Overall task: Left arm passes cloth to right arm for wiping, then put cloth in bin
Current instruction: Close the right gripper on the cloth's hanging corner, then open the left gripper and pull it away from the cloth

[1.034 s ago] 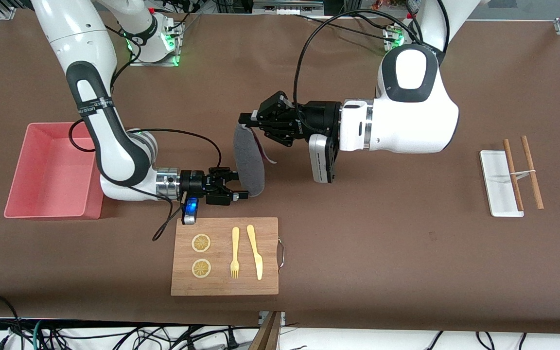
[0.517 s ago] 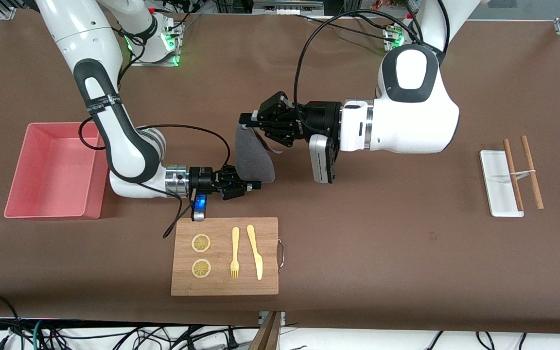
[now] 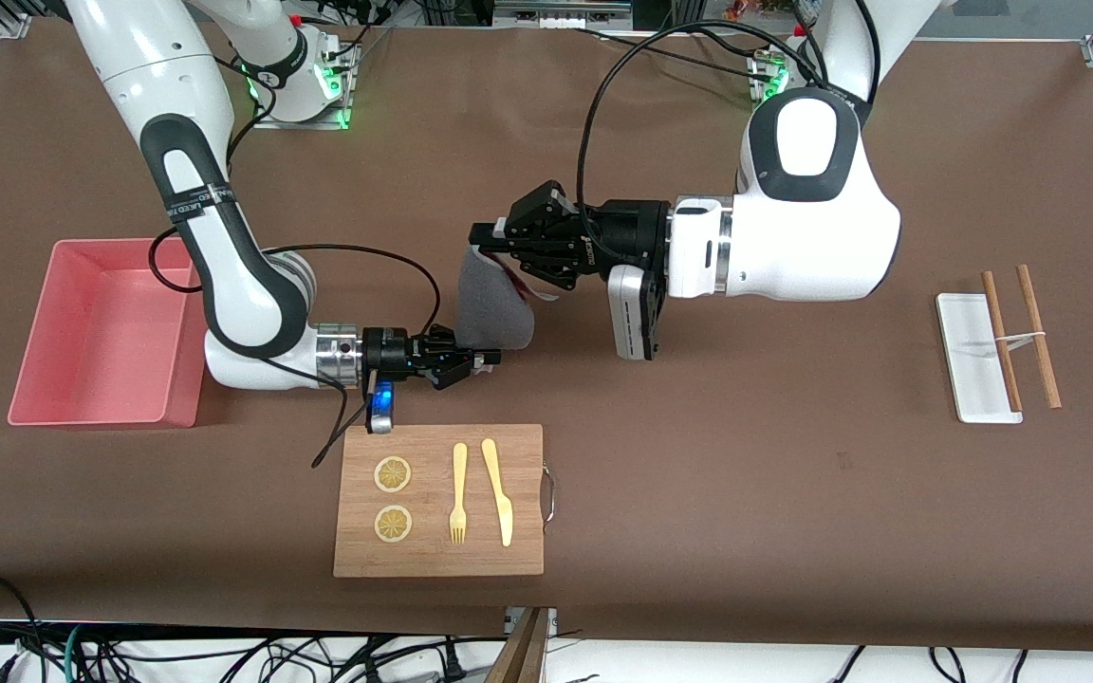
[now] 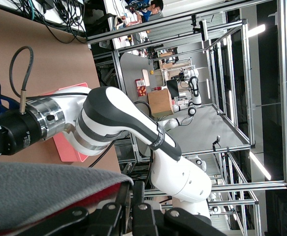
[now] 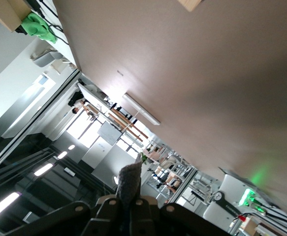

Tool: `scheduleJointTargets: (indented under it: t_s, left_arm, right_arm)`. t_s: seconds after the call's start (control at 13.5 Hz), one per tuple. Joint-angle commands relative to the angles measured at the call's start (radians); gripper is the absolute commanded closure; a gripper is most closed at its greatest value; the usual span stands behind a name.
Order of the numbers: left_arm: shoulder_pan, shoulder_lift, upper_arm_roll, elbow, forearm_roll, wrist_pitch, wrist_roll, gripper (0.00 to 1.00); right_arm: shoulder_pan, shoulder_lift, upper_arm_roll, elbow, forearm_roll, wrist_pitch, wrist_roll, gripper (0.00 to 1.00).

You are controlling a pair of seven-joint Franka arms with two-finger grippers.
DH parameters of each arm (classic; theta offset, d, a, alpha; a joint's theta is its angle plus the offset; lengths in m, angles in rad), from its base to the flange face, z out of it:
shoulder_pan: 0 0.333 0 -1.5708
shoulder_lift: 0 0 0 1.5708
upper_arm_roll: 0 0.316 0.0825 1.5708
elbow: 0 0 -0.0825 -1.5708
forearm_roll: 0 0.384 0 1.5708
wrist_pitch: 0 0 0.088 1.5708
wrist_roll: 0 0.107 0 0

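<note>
The cloth (image 3: 492, 308), dark grey with a pinkish-red inner face, hangs in the air between both grippers, over the bare table beside the wooden board. My left gripper (image 3: 482, 245) is shut on its top edge; in the left wrist view (image 4: 133, 189) the cloth (image 4: 40, 187) runs into the jaws. My right gripper (image 3: 488, 359) is shut on the cloth's lower corner; in the right wrist view (image 5: 130, 196) the cloth (image 5: 129, 177) sticks out between the fingers. The pink bin (image 3: 34, 332) stands at the right arm's end of the table, with nothing in it.
A wooden board (image 3: 527, 550) with two lemon slices, a fork (image 3: 458, 493) and a knife (image 3: 499, 493) lies nearer the camera than the grippers. A small white tray (image 3: 969, 370) and chopsticks (image 3: 1035, 332) lie at the left arm's end.
My right gripper, open beside the cloth a second ago, has moved in and shut on its lower corner. The hanging cloth has bunched up shorter. The left arm has barely moved.
</note>
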Motion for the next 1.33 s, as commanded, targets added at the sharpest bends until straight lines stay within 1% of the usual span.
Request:
scheduleJointTargets:
  t_s: [0.0, 0.22, 0.37, 0.52, 0.74, 0.81, 0.89, 1.03, 1.11, 1.18, 1.26]
  left_arm:
    - [0.001, -0.014, 0.007, -0.004, -0.016, 0.002, 0.017, 0.01]
    - [0.001, -0.017, 0.006, -0.004, -0.012, 0.002, 0.014, 0.00]
    - [0.004, -0.023, 0.006, -0.004, -0.012, 0.002, 0.008, 0.00]
    - [0.010, -0.037, 0.015, -0.006, 0.000, -0.003, 0.008, 0.00]
    - [0.044, -0.076, 0.013, -0.009, 0.162, -0.003, 0.006, 0.00]
    - [0.056, -0.086, 0.013, -0.012, 0.194, -0.012, 0.006, 0.00]
    - [0.076, -0.090, 0.015, -0.012, 0.227, -0.035, 0.006, 0.00]
    - [0.149, -0.106, 0.015, -0.009, 0.294, -0.123, 0.012, 0.00]
    - [0.194, -0.113, 0.015, -0.009, 0.340, -0.180, 0.015, 0.00]
    - [0.233, -0.121, 0.015, -0.009, 0.394, -0.226, 0.021, 0.00]
    - [0.267, -0.124, 0.015, -0.009, 0.456, -0.245, 0.041, 0.00]
  right_arm:
    - [-0.001, -0.019, 0.000, 0.016, -0.093, 0.003, 0.054, 1.00]
    - [-0.001, -0.024, 0.000, 0.068, -0.287, 0.003, 0.134, 1.00]
    - [-0.001, -0.025, 0.001, 0.075, -0.370, -0.002, 0.160, 1.00]
    - [-0.001, -0.025, 0.004, 0.075, -0.475, -0.002, 0.163, 1.00]
    - [-0.001, -0.022, 0.006, 0.064, -0.669, -0.011, 0.163, 1.00]
    - [-0.001, -0.022, 0.006, 0.062, -0.721, -0.038, 0.166, 1.00]
    - [-0.001, -0.022, 0.005, 0.062, -0.796, -0.069, 0.171, 1.00]
    - [-0.001, -0.025, 0.003, 0.065, -0.963, -0.135, 0.179, 1.00]
    - [-0.003, -0.025, 0.003, 0.069, -1.023, -0.158, 0.180, 1.00]
    - [-0.003, -0.030, 0.001, 0.072, -1.063, -0.181, 0.180, 1.00]
    - [-0.003, -0.031, 0.003, 0.072, -1.106, -0.193, 0.180, 1.00]
